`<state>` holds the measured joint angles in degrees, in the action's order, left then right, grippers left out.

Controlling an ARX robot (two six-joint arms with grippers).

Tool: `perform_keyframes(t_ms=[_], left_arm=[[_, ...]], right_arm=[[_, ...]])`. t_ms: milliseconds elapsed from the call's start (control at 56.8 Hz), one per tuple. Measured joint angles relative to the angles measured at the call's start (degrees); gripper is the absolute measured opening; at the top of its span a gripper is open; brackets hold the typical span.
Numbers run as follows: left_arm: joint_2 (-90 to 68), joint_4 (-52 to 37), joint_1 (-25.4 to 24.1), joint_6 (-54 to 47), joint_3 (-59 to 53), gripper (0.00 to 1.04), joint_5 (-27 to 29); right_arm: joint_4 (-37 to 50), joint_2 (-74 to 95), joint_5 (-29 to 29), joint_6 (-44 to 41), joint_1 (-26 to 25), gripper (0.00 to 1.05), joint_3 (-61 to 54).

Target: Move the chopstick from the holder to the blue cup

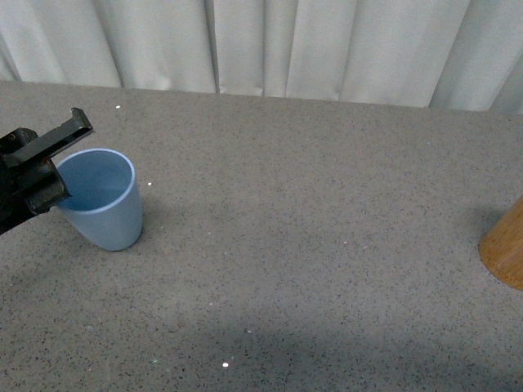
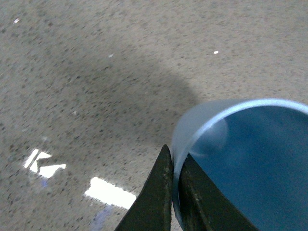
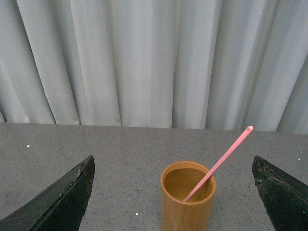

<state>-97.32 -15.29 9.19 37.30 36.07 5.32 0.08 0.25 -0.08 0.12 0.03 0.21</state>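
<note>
At the far left of the table (image 1: 310, 245), the left gripper (image 2: 174, 161) is pinching the rim of the blue cup (image 1: 110, 220). In the left wrist view one finger is pressing outside the wall and the other inside, closed on it. The cup is sitting empty and seems to be leaning slightly toward that gripper. Open table is lying between it and the holder (image 1: 507, 249), which is showing only partly at the right edge, well apart from the cup.

In the right wrist view the right gripper (image 3: 173, 160) is hanging wide open and gripping nothing, facing the holder with the curtain (image 1: 327, 41) behind. The chopstick (image 3: 224, 156) is resting inside the holder, leaning out over the rim.

The step in hand looks like the left arm taking the cup. To take the chopstick well afterwards, the right fingers should be closing on the bare upper stretch, clear of the rim. The lift should be following the chopstick's own slant, so the holder is not dragged or tipped. The left gripper should be holding the cup steady with its mouth open to the incoming tip.

No brand, label or readable writing is showing on anything. The bright patches on the table in the left wrist view look like glare.
</note>
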Motion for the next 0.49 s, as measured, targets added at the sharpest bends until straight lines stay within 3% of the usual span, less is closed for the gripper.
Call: perform_keyframes(t_ms=[493], left_arm=[[-2.71,-0.59,9.40,-2.54,6.56,0.04,0.59]], right_arm=[[0.00,0.00,0.02,0.02,0.00,0.95,0.00]])
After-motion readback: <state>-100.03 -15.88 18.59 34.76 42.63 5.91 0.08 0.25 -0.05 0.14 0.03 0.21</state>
